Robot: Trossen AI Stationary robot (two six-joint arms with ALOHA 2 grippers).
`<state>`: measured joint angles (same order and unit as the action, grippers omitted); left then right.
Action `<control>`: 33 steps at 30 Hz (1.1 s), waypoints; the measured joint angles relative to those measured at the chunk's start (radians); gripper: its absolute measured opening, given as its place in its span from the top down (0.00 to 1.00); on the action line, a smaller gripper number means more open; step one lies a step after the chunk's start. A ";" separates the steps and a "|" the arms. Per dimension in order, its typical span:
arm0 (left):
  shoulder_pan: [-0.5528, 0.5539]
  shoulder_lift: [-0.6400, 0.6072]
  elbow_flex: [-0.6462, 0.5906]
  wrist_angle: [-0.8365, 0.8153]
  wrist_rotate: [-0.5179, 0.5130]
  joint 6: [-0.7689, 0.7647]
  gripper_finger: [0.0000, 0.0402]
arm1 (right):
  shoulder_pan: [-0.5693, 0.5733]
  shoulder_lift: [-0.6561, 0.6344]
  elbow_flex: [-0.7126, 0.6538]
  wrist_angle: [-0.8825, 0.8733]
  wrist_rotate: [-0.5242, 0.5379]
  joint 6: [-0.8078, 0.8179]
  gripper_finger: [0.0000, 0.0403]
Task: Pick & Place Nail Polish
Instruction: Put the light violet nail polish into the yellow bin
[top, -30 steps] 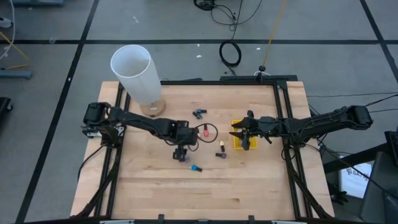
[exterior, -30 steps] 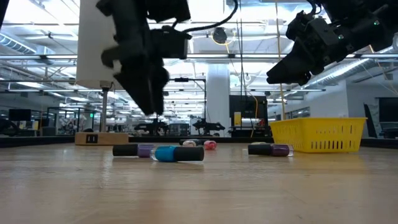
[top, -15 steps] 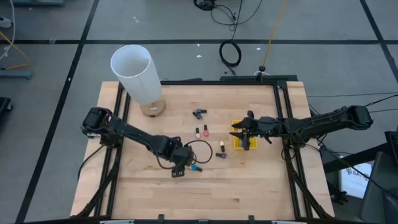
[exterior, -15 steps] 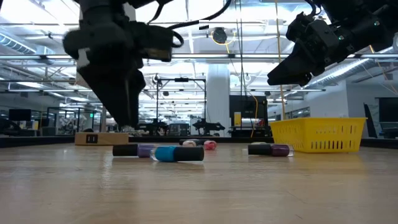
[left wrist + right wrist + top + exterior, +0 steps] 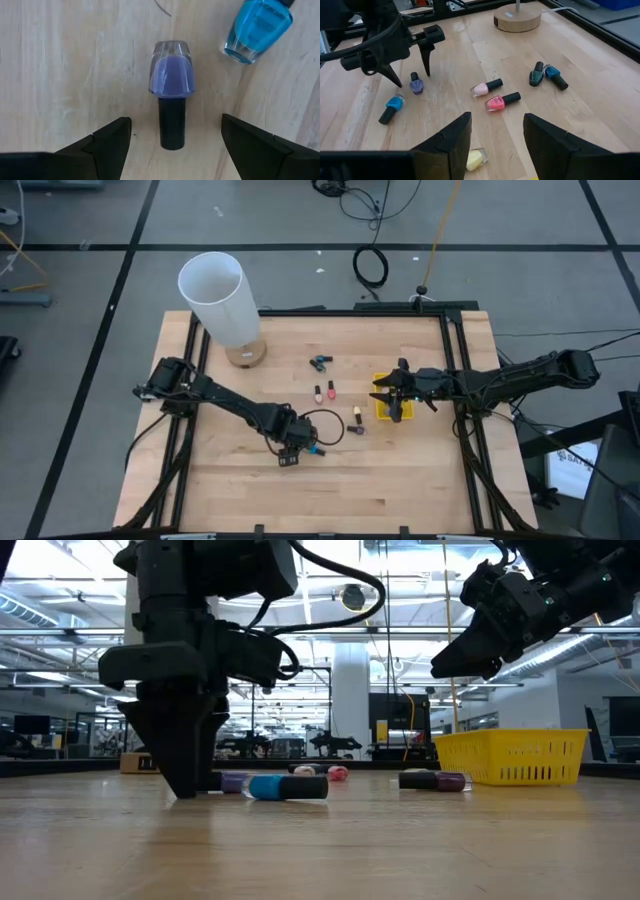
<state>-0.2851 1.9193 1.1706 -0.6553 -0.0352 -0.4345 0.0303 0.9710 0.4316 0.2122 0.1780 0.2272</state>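
Because the left tool [image 5: 172, 145] stands straight over the purple nail polish bottle [image 5: 171, 95], fingers spread wide and holding nothing, the coming grasp turns on one alignment: the bottle lies flat on the tabletop [image 5: 230, 490] between the two fingertips, its long axis crossing the line between them, dark cap toward the wrist. In the low view the tips reach almost down to the wood beside it. A closing pinch would likely catch the cap or neck. Just beside it lies the blue bottle [image 5: 257, 25], apart from the purple one but close enough to be nudged. Farther right on the bare wood lie the pink and red bottles [image 5: 495, 95], then a teal pair [image 5: 545, 75], well apart. The right tool [image 5: 392, 395] hangs above the yellow bin [image 5: 515, 755], partly open and apparently empty, far from the purple bottle. Beyond the tabletop, the room is an open workshop.
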 joint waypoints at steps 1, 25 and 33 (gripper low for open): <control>0.000 0.000 0.000 0.003 0.003 0.007 0.23 | 0.000 0.000 0.000 0.000 0.000 0.000 0.58; 0.031 0.005 -0.003 -0.004 0.008 0.053 0.67 | 0.000 0.000 0.000 -0.003 0.000 0.000 0.58; 0.030 0.006 -0.004 -0.004 0.009 0.076 0.89 | 0.000 0.000 0.000 -0.003 0.000 0.000 0.58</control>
<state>-0.2554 1.9251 1.1667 -0.6590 -0.0265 -0.3580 0.0303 0.9710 0.4316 0.2089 0.1780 0.2268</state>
